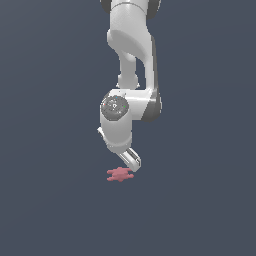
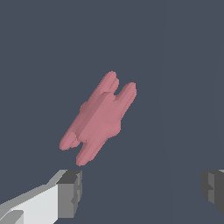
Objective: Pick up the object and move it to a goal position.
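I see the white gripper (image 2: 140,192) spread wide with nothing between its dark pads (image 2: 72,188); the small flat pinkish-red star-like piece (image 2: 98,117) lies on the dark grey worktop (image 1: 50,200), apart from both; the exterior view alone shows the gripper (image 1: 131,161) just above the piece (image 1: 120,174).

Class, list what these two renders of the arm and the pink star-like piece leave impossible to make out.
- Goal position: no marker shows in either view.
- Gripper opening: in the exterior view the white hand covers the fingers.
- Finger pads: cut off by the wrist view's edges; the gap looks wide.
- Arm base: cut off by the exterior view's top edge.
- Pink piece thickness: too small in the exterior view.
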Available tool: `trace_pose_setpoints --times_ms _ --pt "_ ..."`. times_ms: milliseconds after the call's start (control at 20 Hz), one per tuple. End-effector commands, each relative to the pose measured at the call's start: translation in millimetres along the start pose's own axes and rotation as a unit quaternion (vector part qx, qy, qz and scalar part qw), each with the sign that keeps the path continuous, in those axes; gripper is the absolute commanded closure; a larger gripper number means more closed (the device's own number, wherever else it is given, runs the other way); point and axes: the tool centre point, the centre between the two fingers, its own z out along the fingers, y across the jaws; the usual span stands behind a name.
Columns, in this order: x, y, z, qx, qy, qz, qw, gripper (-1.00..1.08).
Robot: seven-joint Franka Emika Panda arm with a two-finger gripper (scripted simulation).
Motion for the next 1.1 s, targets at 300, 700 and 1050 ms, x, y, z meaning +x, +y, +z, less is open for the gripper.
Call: trace_pose_setpoints --times_ms 300,700,1050 --pt "16 -14 12 0.007 0.005 0.120 0.9928 -0.92" --pt "28 -26 22 0.013 0.009 0.220 0.9753 -0.92" --pt "34 -33 28 0.017 0.011 0.274 0.9616 -0.92"
